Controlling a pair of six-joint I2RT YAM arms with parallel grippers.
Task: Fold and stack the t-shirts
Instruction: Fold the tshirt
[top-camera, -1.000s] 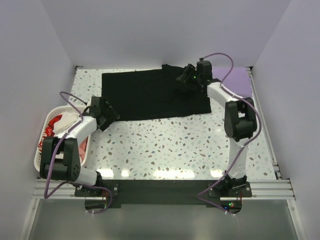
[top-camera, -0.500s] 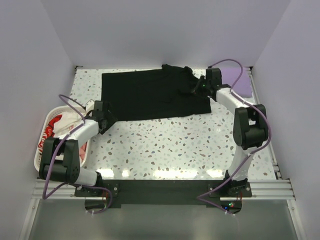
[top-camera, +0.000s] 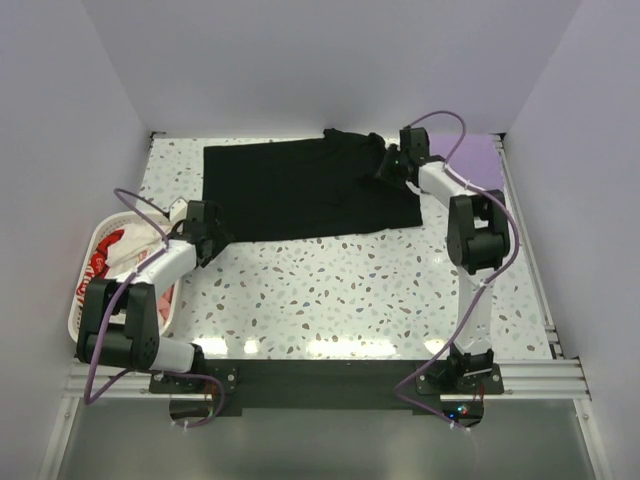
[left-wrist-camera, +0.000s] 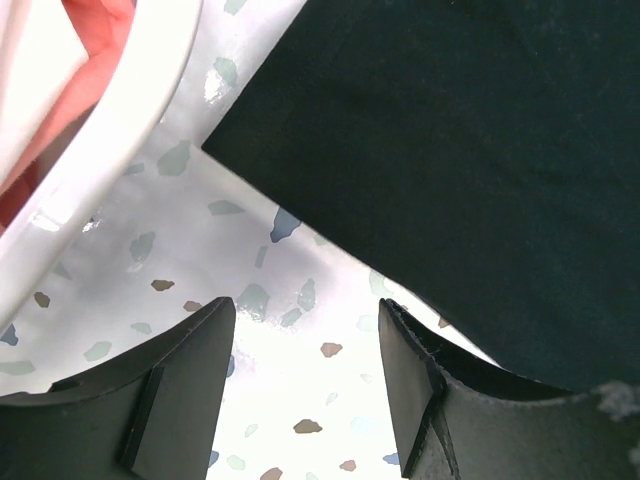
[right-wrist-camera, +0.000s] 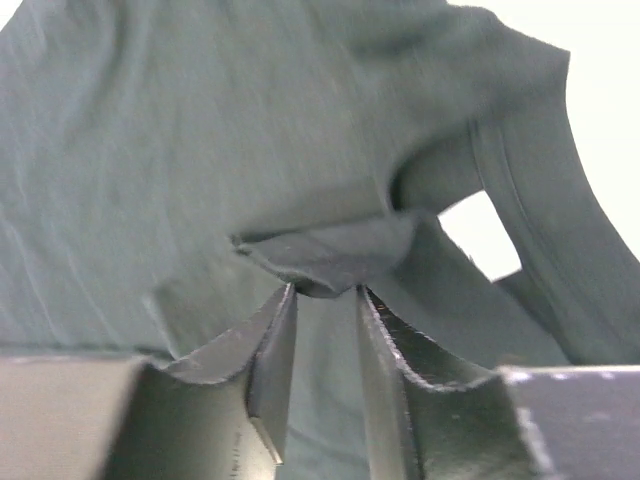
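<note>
**Right pincer nips the black shirt's far corner; left pincer hangs open by its near edge**

The right pincer (right-wrist-camera: 325, 290) is clenched on a raised fold of the black shirt (top-camera: 300, 190). In the right wrist view its two fingers stand close together, with a puckered lip of dark cloth caught between the tips. The rest of the shirt spreads away ahead of the tips and to their left, and a seamed band curves off to their right. From above, this pincer sits at the shirt's far right corner, where the cloth is bunched. The lavender shirt (top-camera: 470, 158) lies just behind it, against the far right edge of the table (top-camera: 350, 290).

The left pincer (left-wrist-camera: 305, 310) is released, its fingers spread wide over bare speckled tabletop and holding nothing. The black shirt's near left corner lies just ahead of its tips and runs off to their right, flat on the table. The basket (left-wrist-camera: 130, 110) has its white rim close by on this pincer's left, ahead of it. From above, the white shirt (top-camera: 125, 250) lies crumpled inside the basket, with red showing on it.
</note>
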